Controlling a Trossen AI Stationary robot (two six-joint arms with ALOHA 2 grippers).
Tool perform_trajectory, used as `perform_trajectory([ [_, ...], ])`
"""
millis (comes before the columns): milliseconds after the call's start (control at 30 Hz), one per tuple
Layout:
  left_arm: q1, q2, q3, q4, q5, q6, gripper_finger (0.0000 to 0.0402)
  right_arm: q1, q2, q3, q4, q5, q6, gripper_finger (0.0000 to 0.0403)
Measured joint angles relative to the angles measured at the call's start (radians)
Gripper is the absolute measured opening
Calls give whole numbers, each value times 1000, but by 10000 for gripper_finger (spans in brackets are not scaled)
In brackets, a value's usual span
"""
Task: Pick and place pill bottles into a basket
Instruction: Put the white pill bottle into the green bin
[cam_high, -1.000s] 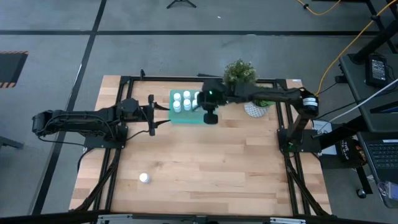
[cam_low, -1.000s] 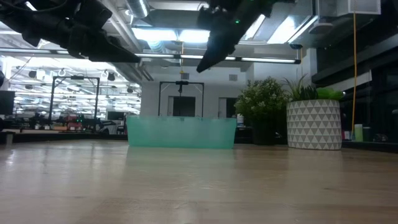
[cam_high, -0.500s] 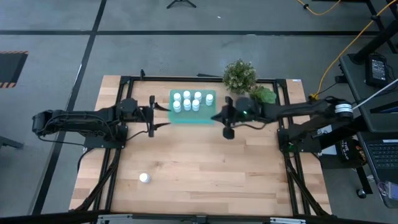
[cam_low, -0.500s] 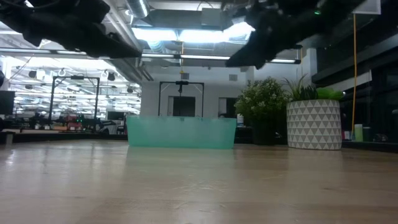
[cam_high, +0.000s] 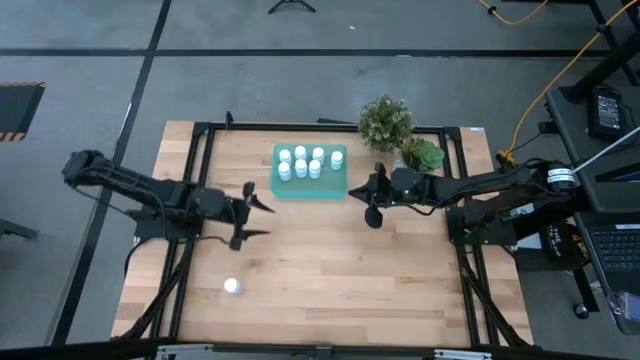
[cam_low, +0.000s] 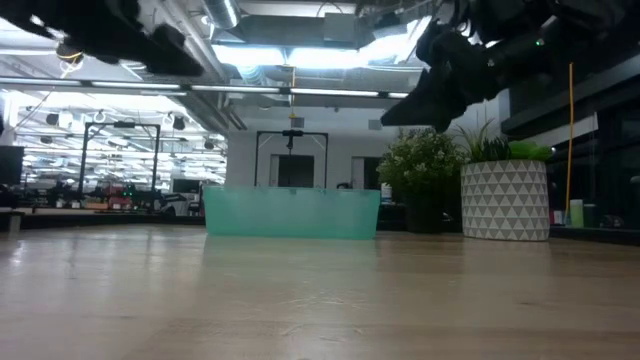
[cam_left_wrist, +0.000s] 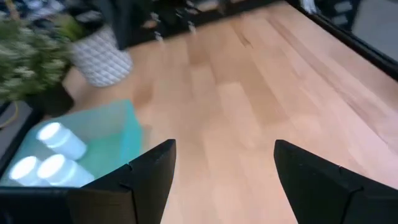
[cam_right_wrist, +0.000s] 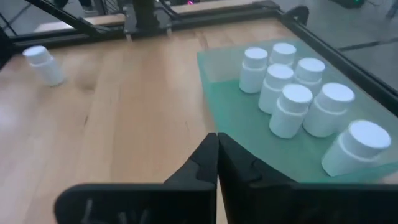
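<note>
The teal basket (cam_high: 310, 189) stands at the table's far middle, and several white pill bottles (cam_high: 308, 160) stand upright in it. One more pill bottle (cam_high: 232, 286) stands alone on the wood near the front left; the right wrist view shows it too (cam_right_wrist: 45, 64). My left gripper (cam_high: 262, 220) hovers open left of and nearer than the basket, nothing between its fingers (cam_left_wrist: 143, 180). My right gripper (cam_high: 352, 190) hangs shut and empty just right of the basket (cam_right_wrist: 298, 149), its tip (cam_low: 390, 118) well above the table.
A white patterned pot (cam_low: 505, 200) and a leafy plant (cam_high: 385, 118) stand at the far right, to the right of the basket. Black frame rails (cam_high: 190, 250) run along the table's left and right sides. Bare wood (cam_high: 340, 270) spreads over the middle and near half.
My right gripper has drawn back from above the basket's right part toward the table's right edge and come lower, staying shut. My left gripper has swung from beside the basket's left end toward the near edge.
</note>
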Motion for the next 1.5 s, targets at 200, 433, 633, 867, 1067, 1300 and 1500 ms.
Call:
perform_trajectory([
  [200, -240, 64, 114, -176, -204, -153, 265, 22, 0, 0, 37, -6, -21, 13],
  [433, -481, 190, 270, -355, -371, -368, 265, 54, 0, 0, 54, -6, -29, 13],
  [633, -601, 331, 420, -573, -388, -602, 265, 93, 0, 0, 70, -6, -28, 14],
  [867, -701, 440, 484, -650, -235, -830, 265, 130, 0, 0, 70, -4, 0, 14],
  [1067, -744, 504, 484, -651, -187, -989, 265, 156, 0, 1, 83, 13, 23, 14],
  [1300, -751, 581, 484, -669, -142, -1043, 265, 198, 0, 1, 96, 13, 23, 14],
  [1500, -751, 649, 484, -700, -108, -1067, 265, 223, 1, 1, 127, 20, 22, 14],
])
